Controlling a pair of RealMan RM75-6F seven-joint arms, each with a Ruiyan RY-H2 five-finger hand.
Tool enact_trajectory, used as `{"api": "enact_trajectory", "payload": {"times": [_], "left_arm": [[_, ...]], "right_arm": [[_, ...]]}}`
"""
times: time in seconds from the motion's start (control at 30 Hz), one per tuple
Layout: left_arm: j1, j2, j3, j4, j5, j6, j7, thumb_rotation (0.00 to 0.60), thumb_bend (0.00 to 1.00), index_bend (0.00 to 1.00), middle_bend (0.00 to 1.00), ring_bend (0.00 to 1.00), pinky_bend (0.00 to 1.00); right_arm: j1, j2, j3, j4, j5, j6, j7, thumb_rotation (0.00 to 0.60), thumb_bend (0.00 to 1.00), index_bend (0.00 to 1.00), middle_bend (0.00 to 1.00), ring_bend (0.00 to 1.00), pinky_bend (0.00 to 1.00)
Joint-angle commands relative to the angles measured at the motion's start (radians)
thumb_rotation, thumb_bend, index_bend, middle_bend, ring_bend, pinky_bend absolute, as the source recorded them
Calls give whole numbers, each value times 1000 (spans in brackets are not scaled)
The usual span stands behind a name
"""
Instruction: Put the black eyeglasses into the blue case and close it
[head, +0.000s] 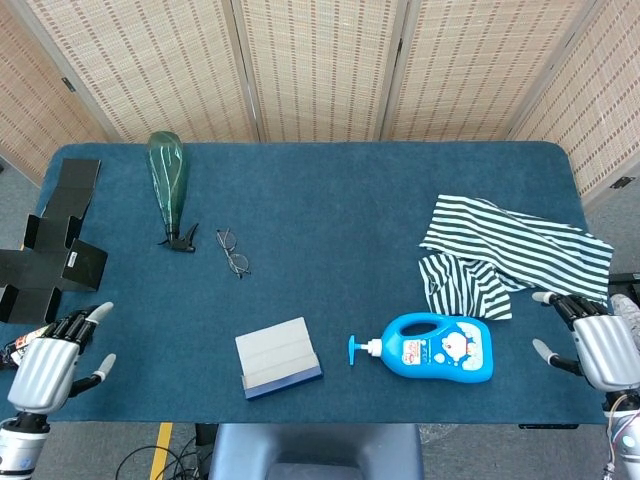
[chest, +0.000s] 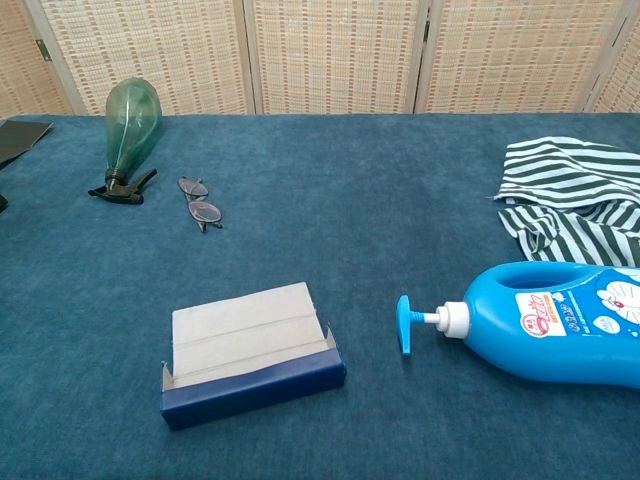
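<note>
The black eyeglasses (head: 233, 252) (chest: 200, 203) lie folded on the blue cloth, left of centre, just right of a green bottle. The blue case (head: 278, 358) (chest: 250, 352) sits near the front edge with its pale grey inside facing up. My left hand (head: 50, 365) hovers at the table's front left corner, fingers spread and holding nothing. My right hand (head: 598, 346) is at the front right edge, fingers apart and empty. Neither hand shows in the chest view.
A green spray bottle (head: 169, 188) lies at the back left. A blue pump bottle (head: 437, 348) lies right of the case. A striped cloth (head: 510, 254) is bunched at the right. Black folded boxes (head: 52, 240) sit on the left edge.
</note>
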Motion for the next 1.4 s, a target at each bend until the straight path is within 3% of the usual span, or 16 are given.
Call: {"api": "enact_trajectory", "payload": {"times": [0.03, 0.13, 0.2, 0.37, 0.5, 0.6, 0.9, 1.13, 1.4], "left_arm": [[-51, 10, 10, 16, 61, -39, -50, 600, 351, 228, 493, 497, 667], [-105, 20, 20, 10, 123, -90, -60, 600, 351, 257, 722, 684, 835], [-137, 27, 29, 0, 155, -124, -75, 600, 351, 267, 795, 750, 887], [-243, 51, 61, -28, 267, -225, -128, 600, 378, 300, 909, 874, 967], [-320, 37, 77, -35, 355, -264, -182, 600, 479, 350, 982, 966, 1000], [-379, 26, 87, -42, 394, -320, -197, 600, 511, 351, 998, 987, 1000], [-529, -30, 91, -90, 401, -543, -138, 600, 539, 206, 999, 990, 1000], [-609, -88, 57, -148, 304, -752, 11, 600, 540, 120, 998, 1000, 1000], [-633, -185, 5, -139, 140, -896, 219, 600, 540, 82, 999, 1000, 1000]], "right_arm": [[3, 1, 2, -4, 1, -3, -5, 600, 228, 262, 361, 334, 391], [9, 1, 3, -10, 2, -12, -13, 600, 228, 262, 361, 334, 391], [11, 1, 4, -13, 4, -15, -17, 600, 228, 263, 361, 334, 391], [15, 4, 6, -21, 10, -22, -28, 600, 228, 263, 362, 334, 391], [16, 4, 7, -25, 14, -25, -34, 600, 228, 262, 362, 334, 391], [16, 3, 6, -24, 18, -29, -36, 600, 228, 262, 362, 334, 391], [15, 1, 7, -14, 36, -39, -32, 600, 228, 262, 362, 334, 391], [14, 1, 7, -8, 44, -43, -28, 600, 228, 263, 362, 334, 391], [11, 1, 7, 8, 54, -45, -10, 600, 228, 262, 367, 336, 391]]}}
